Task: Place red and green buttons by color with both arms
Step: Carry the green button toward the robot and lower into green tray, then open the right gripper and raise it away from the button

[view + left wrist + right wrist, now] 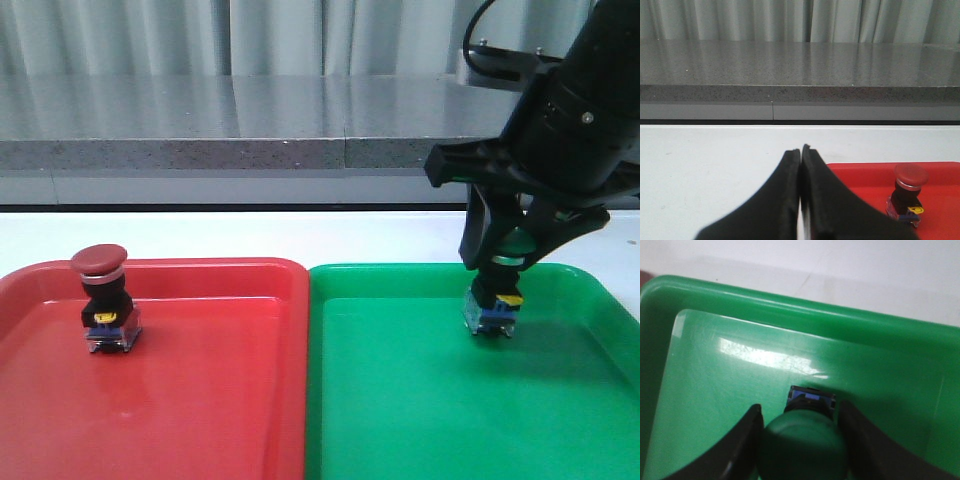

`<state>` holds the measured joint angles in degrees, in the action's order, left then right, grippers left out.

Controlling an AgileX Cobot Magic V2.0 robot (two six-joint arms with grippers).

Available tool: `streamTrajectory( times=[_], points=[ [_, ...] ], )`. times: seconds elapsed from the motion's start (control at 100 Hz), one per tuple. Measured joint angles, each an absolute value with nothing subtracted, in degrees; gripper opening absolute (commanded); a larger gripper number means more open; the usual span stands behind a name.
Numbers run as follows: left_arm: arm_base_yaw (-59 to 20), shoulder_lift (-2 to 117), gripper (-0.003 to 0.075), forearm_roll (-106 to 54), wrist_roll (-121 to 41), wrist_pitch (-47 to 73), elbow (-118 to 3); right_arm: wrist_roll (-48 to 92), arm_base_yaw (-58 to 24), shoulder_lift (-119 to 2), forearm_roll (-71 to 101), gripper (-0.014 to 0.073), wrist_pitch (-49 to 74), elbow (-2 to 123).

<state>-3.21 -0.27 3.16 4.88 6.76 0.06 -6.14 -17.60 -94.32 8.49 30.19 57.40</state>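
Note:
The red button (103, 300) stands upright in the red tray (200, 400), at its far left; it also shows in the left wrist view (909, 192). My left gripper (801, 150) is shut and empty over the white table, beside the red tray's (865, 175) far edge. My right gripper (510, 255) is shut on the green button (495, 305) by its cap, upright in the far part of the green tray (400, 420). In the right wrist view the green cap (802, 445) fills the gap between the fingers (747, 440). I cannot tell whether its base touches the tray floor.
The two trays lie side by side, red on the left, green on the right, touching at the middle. White table (250, 235) runs behind them to a grey stone ledge (200, 150) and curtains.

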Motion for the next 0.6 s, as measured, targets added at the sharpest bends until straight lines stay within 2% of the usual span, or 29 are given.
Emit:
streamTrajectory(
  times=[0.3,0.4,0.52,0.6],
  points=[
    [-3.21,-0.27,-0.0019,3.16,4.88,6.76,0.06,-6.14,-17.81,-96.61,9.34,0.0231,28.51,57.51],
    [-3.21,-0.27,-0.0019,3.16,4.88,6.76,0.06,-6.14,-17.81,-96.61,9.57,0.0317,28.51,57.51],
    [-3.21,-0.27,-0.0019,3.16,4.88,6.76,0.06,-6.14,-17.81,-96.93,10.51,0.0472,28.83,57.41],
    [-3.21,-0.27,-0.0019,3.16,4.88,6.76,0.06,-6.14,-17.81,-97.29,10.61,0.0535,29.05,57.4]
  ],
)
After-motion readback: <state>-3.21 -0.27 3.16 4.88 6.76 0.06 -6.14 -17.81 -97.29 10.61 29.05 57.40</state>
